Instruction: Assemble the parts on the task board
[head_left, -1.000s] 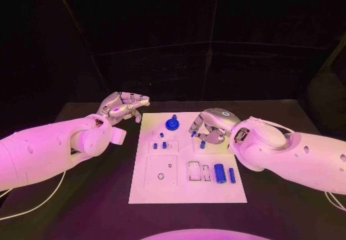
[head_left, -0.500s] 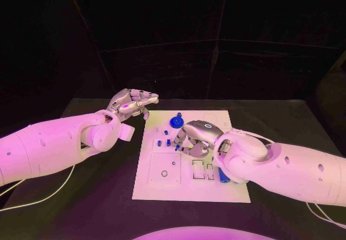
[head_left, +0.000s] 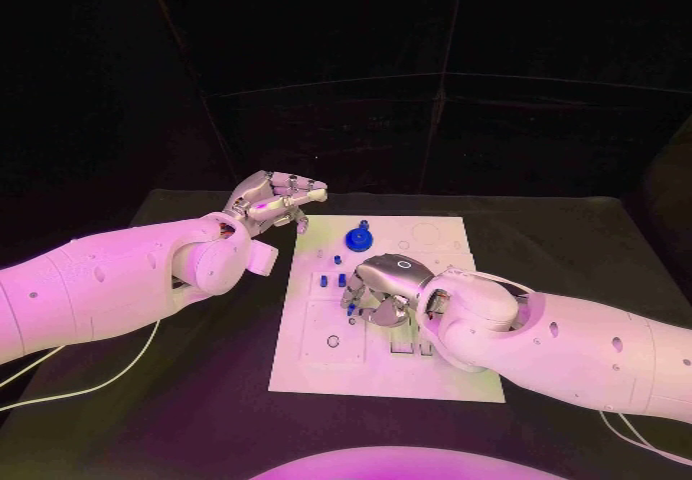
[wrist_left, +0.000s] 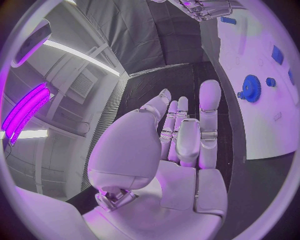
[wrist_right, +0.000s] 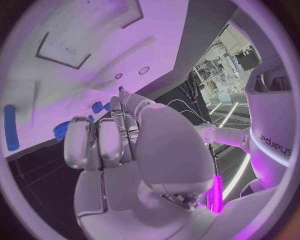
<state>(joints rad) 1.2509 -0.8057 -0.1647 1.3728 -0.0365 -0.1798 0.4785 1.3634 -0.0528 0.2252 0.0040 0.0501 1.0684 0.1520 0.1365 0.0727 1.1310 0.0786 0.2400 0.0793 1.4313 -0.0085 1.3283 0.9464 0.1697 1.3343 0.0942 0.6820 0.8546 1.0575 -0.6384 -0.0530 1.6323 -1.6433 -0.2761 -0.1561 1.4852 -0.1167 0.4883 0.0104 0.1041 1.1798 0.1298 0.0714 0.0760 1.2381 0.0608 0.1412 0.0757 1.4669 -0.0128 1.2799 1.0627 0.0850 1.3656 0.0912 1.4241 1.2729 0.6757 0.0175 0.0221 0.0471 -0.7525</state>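
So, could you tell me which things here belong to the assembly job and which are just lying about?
Part of the job:
- task board
- blue gear on the board
- small blue pegs
- right hand over the board
- left hand off the board's corner

Just there:
- black table
- white cable

A black table (head_left: 577, 260) stood before dark curtain-like walls (head_left: 346, 120) crossed by thin pale lines, while the left wrist view caught a bright ceiling light strip (wrist_left: 81, 56).
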